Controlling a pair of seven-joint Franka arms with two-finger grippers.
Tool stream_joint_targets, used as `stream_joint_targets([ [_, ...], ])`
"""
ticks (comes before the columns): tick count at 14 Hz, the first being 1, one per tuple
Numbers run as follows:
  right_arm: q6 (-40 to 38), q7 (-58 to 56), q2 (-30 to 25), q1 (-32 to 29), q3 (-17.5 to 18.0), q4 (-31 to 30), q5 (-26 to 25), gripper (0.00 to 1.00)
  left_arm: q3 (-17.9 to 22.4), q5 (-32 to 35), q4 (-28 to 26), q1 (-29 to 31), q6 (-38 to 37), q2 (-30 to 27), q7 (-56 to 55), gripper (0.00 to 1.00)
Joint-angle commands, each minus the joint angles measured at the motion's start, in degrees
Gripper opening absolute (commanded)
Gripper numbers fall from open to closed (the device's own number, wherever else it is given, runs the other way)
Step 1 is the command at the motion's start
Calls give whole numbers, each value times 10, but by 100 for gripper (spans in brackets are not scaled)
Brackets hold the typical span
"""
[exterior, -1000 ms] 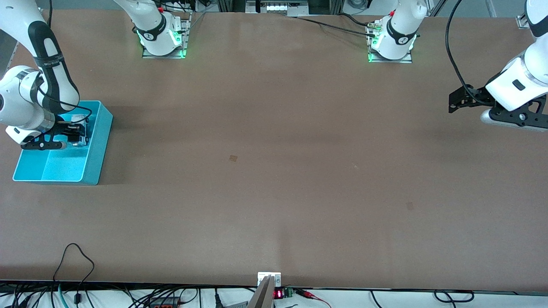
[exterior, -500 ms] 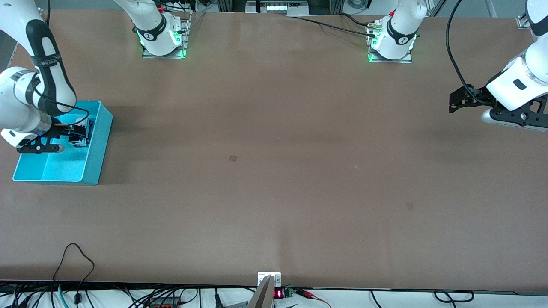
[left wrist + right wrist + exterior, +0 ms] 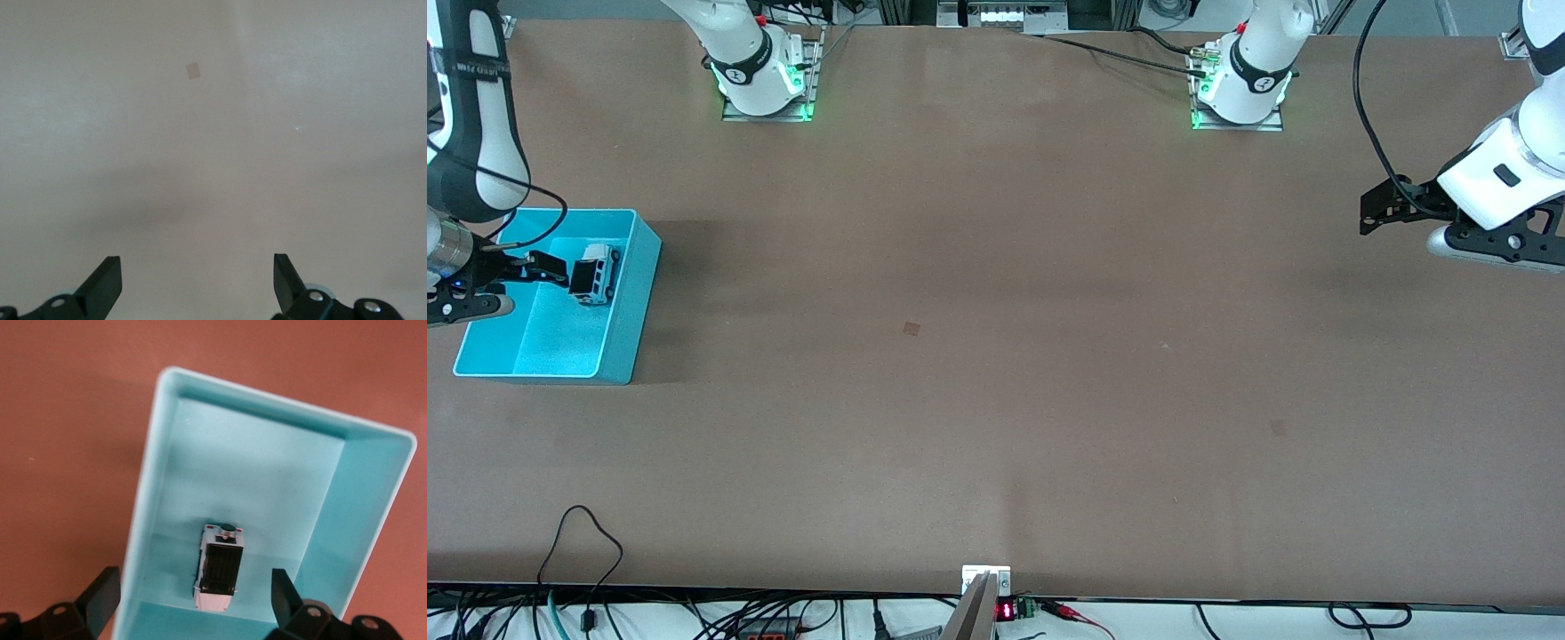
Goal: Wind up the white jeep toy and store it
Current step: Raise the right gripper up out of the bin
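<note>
Right tool point(image 3: 547, 269) hangs over the cyan bin point(image 3: 633, 302), fingers spread wide and gripping nothing. Right under it sits the white jeep toy point(image 3: 594, 273), upright on its wheels on the bin's floor, in the part of the bin farther from the front camera. The bin stands at the right arm's end of the brown surface point(image 3: 996, 356). Left tool point(image 3: 1371, 213) waits over bare surface at the left arm's end, fingers spread too, nothing between them.
</note>
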Motion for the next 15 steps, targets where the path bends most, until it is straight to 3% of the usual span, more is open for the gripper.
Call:
stream_joint_targets([
  [1, -60, -2, -20, 28, 0, 39, 0, 100, -2, 7, 8, 0, -11, -3, 0, 100],
  [3, -118, 4, -22, 50, 1, 86, 4, 100, -2, 7, 8, 0, -11, -3, 0, 100],
  [6, -160, 6, -31, -2, 86, 134, 16, 100, -2, 7, 8, 0, -11, -3, 0, 100],
  [7, -160, 18, -40, -22, 117, 139, 16, 100, -2, 7, 8, 0, -11, -3, 0, 100],
  [11, -185, 158, -74, -32, 178, 143, 22, 100, -2, 8, 8, 0, -11, -3, 0, 100],
  [15, -230, 249, -116, -32, 207, 145, 50, 100, -2, 8, 8, 0, -11, -3, 0, 100],
])
